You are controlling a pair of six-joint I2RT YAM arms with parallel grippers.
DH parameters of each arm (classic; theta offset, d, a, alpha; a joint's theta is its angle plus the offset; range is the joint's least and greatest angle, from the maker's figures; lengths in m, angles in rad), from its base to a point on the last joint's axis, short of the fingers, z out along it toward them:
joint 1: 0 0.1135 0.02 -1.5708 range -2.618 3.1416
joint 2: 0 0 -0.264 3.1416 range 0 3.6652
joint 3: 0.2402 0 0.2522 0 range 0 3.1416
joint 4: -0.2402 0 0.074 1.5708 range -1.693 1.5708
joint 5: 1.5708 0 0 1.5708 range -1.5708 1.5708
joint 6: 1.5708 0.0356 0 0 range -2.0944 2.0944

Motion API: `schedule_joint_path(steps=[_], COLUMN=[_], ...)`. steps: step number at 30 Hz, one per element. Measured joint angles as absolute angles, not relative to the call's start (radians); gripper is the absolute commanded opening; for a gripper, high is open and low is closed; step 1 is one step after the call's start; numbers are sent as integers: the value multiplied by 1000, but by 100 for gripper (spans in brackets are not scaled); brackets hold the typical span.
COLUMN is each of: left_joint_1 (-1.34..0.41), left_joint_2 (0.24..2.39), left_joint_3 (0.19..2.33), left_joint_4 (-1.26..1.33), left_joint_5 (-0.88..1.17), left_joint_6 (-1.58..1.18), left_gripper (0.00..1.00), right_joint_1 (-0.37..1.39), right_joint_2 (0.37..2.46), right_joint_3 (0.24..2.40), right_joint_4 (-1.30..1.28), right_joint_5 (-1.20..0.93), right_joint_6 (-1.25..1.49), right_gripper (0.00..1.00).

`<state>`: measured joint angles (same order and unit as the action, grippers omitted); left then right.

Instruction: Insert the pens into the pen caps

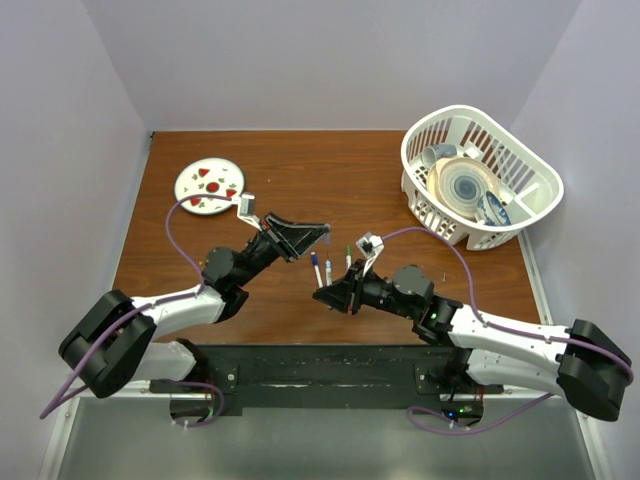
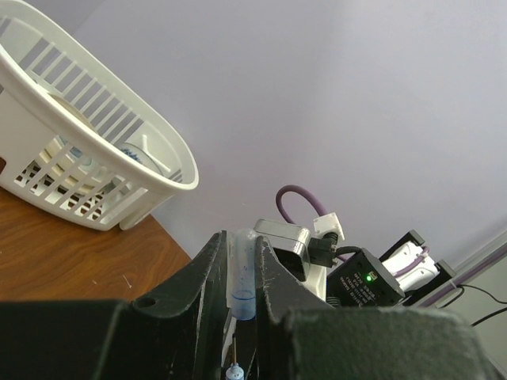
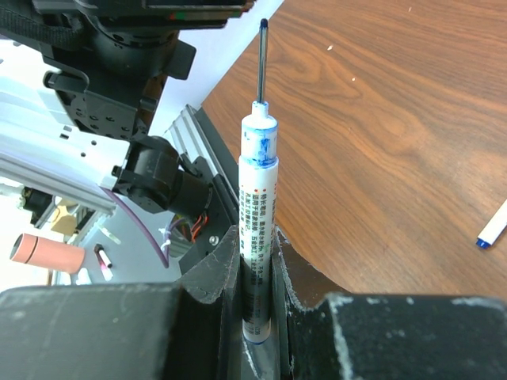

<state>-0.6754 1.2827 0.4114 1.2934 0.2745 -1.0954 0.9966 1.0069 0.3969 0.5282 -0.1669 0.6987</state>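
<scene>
**Item 1, left gripper** (image 2: 242, 255). I see the jaws drawn in tight on a short blue-tinted cap (image 2: 242, 277). The cap stands upright between the fingers, with its top about level with their tips. In the top view this gripper (image 1: 318, 232) sits over the middle of the table (image 1: 390, 328) and points right.

**Item 2, right gripper** (image 3: 256, 255). The jaws are narrowed onto the lower barrel of a blue-ended pen (image 3: 257, 198). The pen has a white barrel with printed text, and its thin nib points away from the gripper. Most of the pen projects beyond the fingertips. In the top view the gripper (image 1: 325, 293) faces the left one, and the pen (image 1: 316, 268) runs between them. At the bottom edge of the left wrist view, a thin nib on a blue collar shows just below the cap. I cannot tell whether it touches the cap.

**Item 3, second pen** (image 1: 328, 268). It is white with a blue end and lies on the wood just beside the held pen. I see its tip at the right edge of the right wrist view (image 3: 493, 231).

**Item 4, green-ended pen** (image 1: 348, 255). It lies on the table near the second pen, on its right.

**Item 5, plate** (image 1: 210, 186). It is round and white with red marks, at the far left of the table, well apart from the pens.

**Item 6, basket** (image 1: 525, 190). It is white and slatted, at the far right, and holds dishes (image 1: 465, 185).
</scene>
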Motion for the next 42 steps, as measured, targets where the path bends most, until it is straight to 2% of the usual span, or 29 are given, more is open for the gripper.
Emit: schedule_joint_path(steps=[42], left_joint_1=[-697], left_joint_2=[1299], left_joint_3=[379], left_joint_4=[1293], left_joint_5=[260], left_joint_6=[-1097], left_gripper=[0], right_joint_1=[997], right_joint_2=[993], right_joint_3=[397], right_joint_4=[525], right_joint_5=[-150], right_joint_6=[700], right_gripper=[0])
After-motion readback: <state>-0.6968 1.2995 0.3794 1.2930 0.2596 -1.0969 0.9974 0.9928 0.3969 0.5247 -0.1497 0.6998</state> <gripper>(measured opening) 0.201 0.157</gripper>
